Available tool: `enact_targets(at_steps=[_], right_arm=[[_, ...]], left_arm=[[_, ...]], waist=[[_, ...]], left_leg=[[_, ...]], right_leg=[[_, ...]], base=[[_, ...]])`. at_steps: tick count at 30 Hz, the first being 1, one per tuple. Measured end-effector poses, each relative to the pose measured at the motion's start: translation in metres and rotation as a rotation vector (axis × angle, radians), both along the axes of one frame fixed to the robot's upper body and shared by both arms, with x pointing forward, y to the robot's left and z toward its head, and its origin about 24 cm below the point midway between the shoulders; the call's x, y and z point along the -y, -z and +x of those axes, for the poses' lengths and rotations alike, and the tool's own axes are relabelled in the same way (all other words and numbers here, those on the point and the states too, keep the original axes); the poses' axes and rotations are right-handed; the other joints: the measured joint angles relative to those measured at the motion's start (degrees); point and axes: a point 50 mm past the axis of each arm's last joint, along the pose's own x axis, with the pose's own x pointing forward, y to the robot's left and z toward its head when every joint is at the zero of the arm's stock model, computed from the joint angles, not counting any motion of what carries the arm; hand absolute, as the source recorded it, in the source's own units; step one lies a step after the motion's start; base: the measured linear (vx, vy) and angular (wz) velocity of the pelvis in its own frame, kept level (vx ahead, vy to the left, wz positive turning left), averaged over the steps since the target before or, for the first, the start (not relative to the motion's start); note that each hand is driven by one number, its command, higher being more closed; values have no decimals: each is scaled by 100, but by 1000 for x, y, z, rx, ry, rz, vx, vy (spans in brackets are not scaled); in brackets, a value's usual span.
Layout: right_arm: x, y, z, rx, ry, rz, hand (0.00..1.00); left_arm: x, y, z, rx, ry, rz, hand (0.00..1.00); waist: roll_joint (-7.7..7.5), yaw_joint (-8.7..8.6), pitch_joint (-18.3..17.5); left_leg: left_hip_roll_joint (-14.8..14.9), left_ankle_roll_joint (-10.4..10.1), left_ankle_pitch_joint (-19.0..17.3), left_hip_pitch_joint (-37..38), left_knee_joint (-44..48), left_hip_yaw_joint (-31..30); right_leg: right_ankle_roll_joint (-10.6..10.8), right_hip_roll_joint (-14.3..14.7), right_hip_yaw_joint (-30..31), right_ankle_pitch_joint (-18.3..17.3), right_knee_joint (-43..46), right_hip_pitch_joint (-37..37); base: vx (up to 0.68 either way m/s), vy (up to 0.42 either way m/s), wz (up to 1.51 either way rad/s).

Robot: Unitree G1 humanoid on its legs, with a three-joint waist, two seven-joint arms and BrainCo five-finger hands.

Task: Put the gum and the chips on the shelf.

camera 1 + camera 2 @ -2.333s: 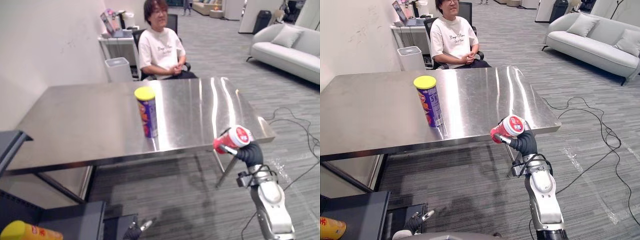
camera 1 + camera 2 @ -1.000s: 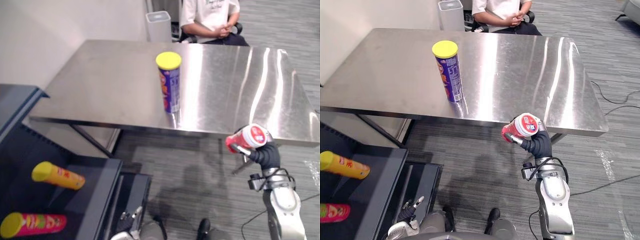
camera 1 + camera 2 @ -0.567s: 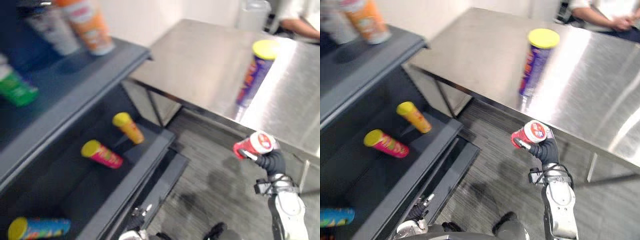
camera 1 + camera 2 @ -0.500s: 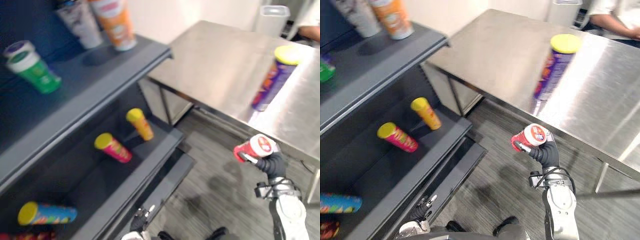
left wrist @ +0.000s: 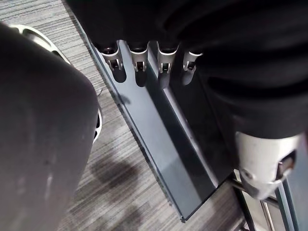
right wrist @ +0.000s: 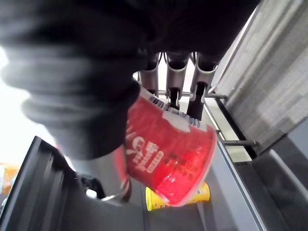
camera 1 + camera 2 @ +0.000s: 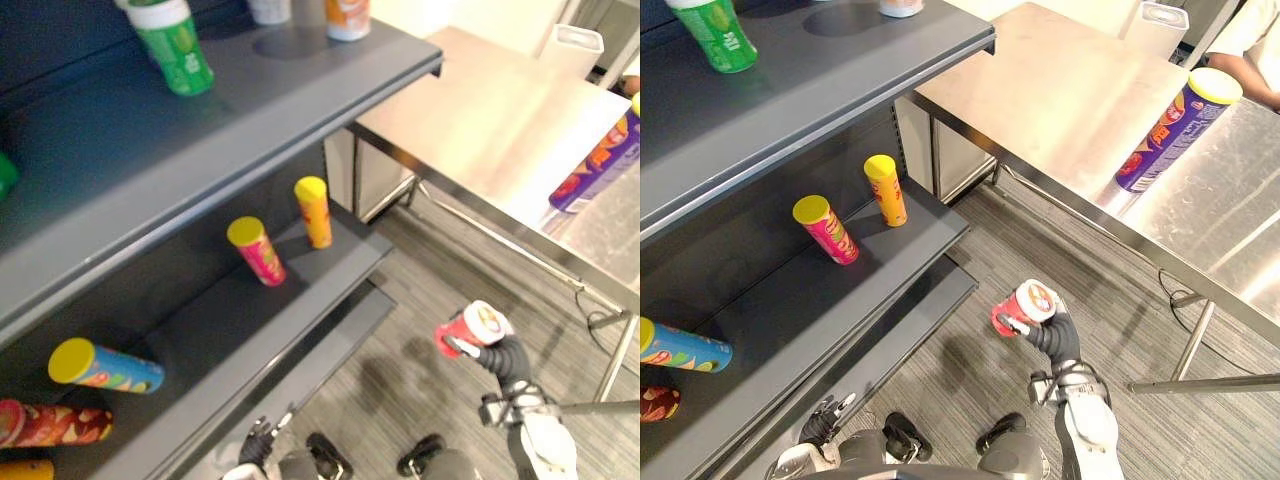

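**Between the right hand's fingers and thumb: gum tub, now facing the shelf**

So the big change is the view, not the stuff. The whole picture has swung off the table (image 7: pixel 1060 90) and onto the shelf (image 7: pixel 890 265), so that's the head camera turning, nothing sliding around.

The right hand (image 7: pixel 1050 335) stays wrapped round the red gum tub (image 7: pixel 1023 305). In the right wrist view the fingers (image 6: pixel 173 96) curl over the tub's far side, with the thumb side closing it in, so the grip looks solid. Past the fingertips you can see a shelf board and a yellow can (image 6: pixel 192 195) standing on it.

The shelf's middle board sits well to the left of those fingers, not within touching range yet. I'd say it's mid-carry: turned toward the goal, with the reach and the set-down not yet started.

The chips can (image 7: pixel 1165 128) is standing on the table, well beyond the fingers and off to their right, untouched. That half of the job hasn't begun.

The left hand (image 7: pixel 825 420) hangs low with fingers (image 5: pixel 139 62) loose and straight, holding nothing.

One thing to watch: there are already cans on that middle board, so the tub needs a bare patch.
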Motion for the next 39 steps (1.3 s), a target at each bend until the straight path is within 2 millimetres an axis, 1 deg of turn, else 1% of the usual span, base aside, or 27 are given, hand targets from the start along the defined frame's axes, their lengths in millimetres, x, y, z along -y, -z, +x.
enact_targets(at_steps=[1, 2, 3, 4, 5, 6, 7, 8, 9, 10, 12, 14, 15, 16, 19, 25, 28, 29, 31, 33, 34, 37, 39], right_arm=[[1, 6, -7, -41, 19, 14, 100], [4, 12, -14, -77, 41, 23, 100], [6, 17, -22, -112, 70, 37, 100], [7, 20, -26, -128, 84, 45, 100], [9, 21, -29, -137, 104, 49, 100], [12, 18, -32, -130, 127, 44, 100], [15, 13, -33, -112, 140, 37, 100], [16, 10, -34, -99, 146, 30, 100], [19, 4, -34, -74, 155, 19, 100], [22, -1, -32, -53, 157, 0, 100], [25, -9, -26, -13, 147, -20, 100], [33, -18, -24, 26, 178, -45, 100], [46, -26, -26, 55, 233, -83, 100], [63, -36, -31, 86, 307, -132, 100], [93, -55, -41, 152, 471, -211, 100], [111, -61, -53, 161, 592, -260, 100], [128, -73, -60, 201, 701, -318, 100], [136, -79, -66, 211, 768, -360, 100], [147, -87, -76, 238, 865, -383, 100], [153, -91, -82, 258, 928, -396, 100], [156, -95, -81, 276, 945, -406, 100], [161, -107, -76, 320, 935, -444, 100], [163, -113, -72, 340, 919, -464, 100]], left_arm=[[-1, 0, -1, -7, 6, 5, 0], [-1, 1, -1, -15, 10, 6, 0], [-4, 1, -3, -26, 9, 15, 0], [-6, 1, -5, -32, 7, 22, 0], [-8, 2, -10, -47, -1, 33, 0], [-12, 2, -11, -52, -5, 48, 0], [-13, 2, -11, -54, -7, 51, 0], [-13, 2, -11, -54, -9, 53, 0], [-14, 1, -11, -53, -14, 54, 0], [-13, 1, -11, -50, -28, 50, 0], [-16, 1, -12, -51, -46, 52, 0], [-17, 2, -15, -52, -83, 46, 0], [-17, 2, -17, -53, -105, 37, 0], [-14, 3, -17, -51, -118, 25, 0], [-11, 4, -20, -53, -128, 3, 0], [-8, 6, -24, -62, -103, -7, 0], [-7, 7, -27, -70, -139, -19, 0], [-6, 8, -29, -83, -125, -11, 0], [-8, 9, -37, -107, -139, -6, 0], [-10, 11, -44, -130, -158, -5, 0], [-10, 12, -49, -145, -161, -7, 0], [-9, 13, -52, -158, -137, 2, 0], [-8, 13, -51, -157, -132, 1, 0]], waist=[[-18, -159, 33], [-34, -260, 46], [-1, -318, 63], [-11, -359, 79], [-64, -424, 86], [-97, -432, 67], [-121, -443, 52], [-150, -457, 37], [-253, -451, 17], [-252, -428, -8], [-150, -386, -71], [-128, -383, -68], [-130, -392, -69], [-142, -401, -75], [-176, -424, -164], [-158, -446, -342], [-122, -450, -424], [-109, -457, -431], [-133, -472, -546], [-147, -586, -666], [-124, -632, -742], [-91, -747, -844], [-80, -747, -899]], left_leg=[[-91, 31, -18, 5, -5, -276], [-138, 39, -14, 25, -33, -500], [-157, 105, 25, 86, -87, -817], [-158, 124, 39, 100, -114, -944], [-176, 98, 59, 103, -158, -1202], [-223, 37, 99, 108, -232, -1348], [-308, -35, 157, 105, -287, -1455], [-358, -12, 202, 107, -316, -1465], [-509, -7, 211, 107, -310, -1608], [-537, -11, 213, 99, -291, -1676], [-452, -22, 268, -66, -236, -1790], [-352, -68, 327, -156, -236, -1830], [-304, -103, 352, -151, -283, -1905], [-292, -160, 400, -79, -378, -1954], [-291, -225, 542, 91, -683, -2004], [-413, -269, 826, 409, -1289, -2081], [-508, -259, 964, 541, -1586, -2062], [-534, -264, 1007, 613, -1707, -2044], [-605, -290, 1098, 732, -1980, -1918], [-669, -285, 1201, 821, -2187, -1889], [-695, -288, 1245, 877, -2287, -1834], [-701, -332, 1214, 913, -2322, -1787], [-701, -335, 1217, 911, -2325, -1806]], right_leg=[[-323, -11, 989, 115, 321, -148], [-544, 11, 1876, 317, 715, -367], [-586, 244, 3142, 419, 1133, -678], [-404, 457, 3720, 237, 1173, -734], [-156, 938, 4655, -129, 1032, -759], [39, 1313, 5330, -285, 704, -758], [149, 1482, 5711, -281, 392, -737], [209, 1517, 5814, -244, 211, -725], [397, 1513, 5798, -126, -162, -651], [533, 1476, 5671, -208, -373, -535], [546, 1570, 5568, -200, -778, -391], [664, 1673, 5533, -126, -1054, -330], [683, 1727, 5508, -112, -1175, -241], [684, 1753, 5475, -112, -1259, -143], [684, 1825, 5457, -110, -1341, -32], [684, 1850, 5454, -109, -1335, 62], [738, 1853, 5521, -73, -1340, 58], [729, 1860, 5603, -41, -1355, 53], [718, 1858, 5753, -32, -1440, 34], [717, 1848, 5798, -31, -1523, 33], [717, 1858, 5875, -31, -1529, 27], [717, 1858, 5937, -31, -1529, 34], [717, 1862, 5949, -32, -1530, 33]], base=[[-68, 150, 100], [-31, 153, 134], [25, 86, 108], [76, -11, 112], [85, -60, 96], [78, -66, 101], [63, -51, 74], [102, -98, 76], [139, -131, 68], [156, -133, 55], [144, -107, 19], [126, -113, 11], [111, -98, 16], [114, -91, 18], [90, -75, 7], [42, -24, 8], [-5, 7, -2], [-26, 31, -11], [-31, 23, -26], [-10, -14, -21], [-4, -20, -20], [-36, -37, -15], [-41, -53, -1]])
